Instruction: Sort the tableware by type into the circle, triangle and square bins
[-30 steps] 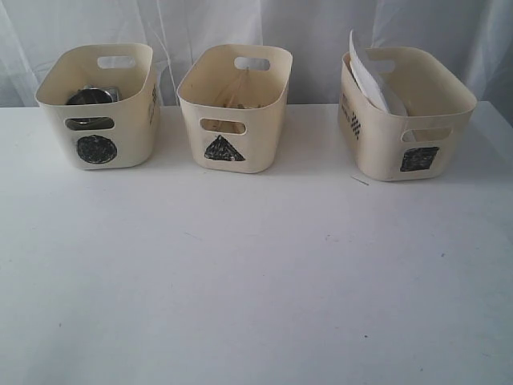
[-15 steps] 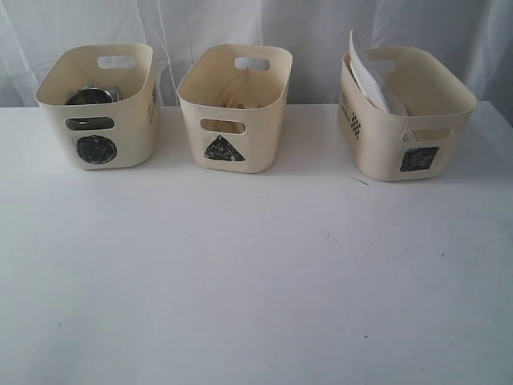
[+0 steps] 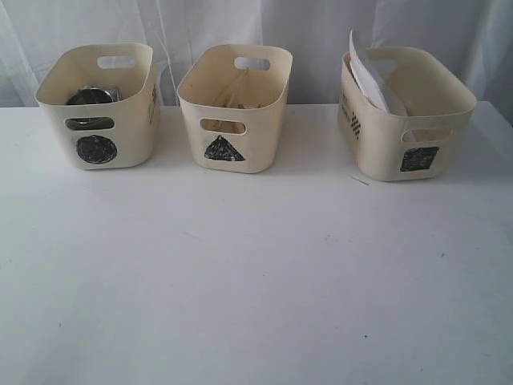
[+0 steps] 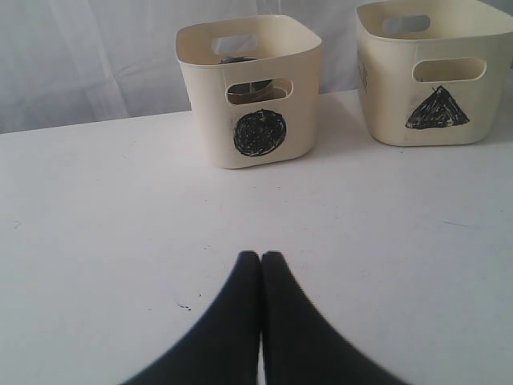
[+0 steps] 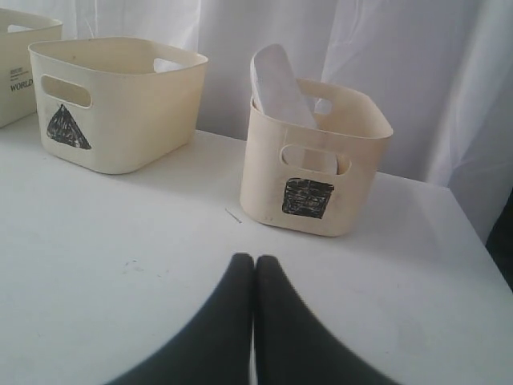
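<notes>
The left gripper (image 4: 260,258) and the right gripper (image 5: 254,261) are both closed and empty. The white plate (image 3: 365,74) leans in the square bin (image 3: 381,150) at two o'clock.

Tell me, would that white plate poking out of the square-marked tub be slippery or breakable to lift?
The white plate looks stiff and smooth, so probably slippery and likely breakable if dropped. It leans inside the square bin, poking above the rim, so a sideways push would probably slide or rock it, not roll it.
</notes>
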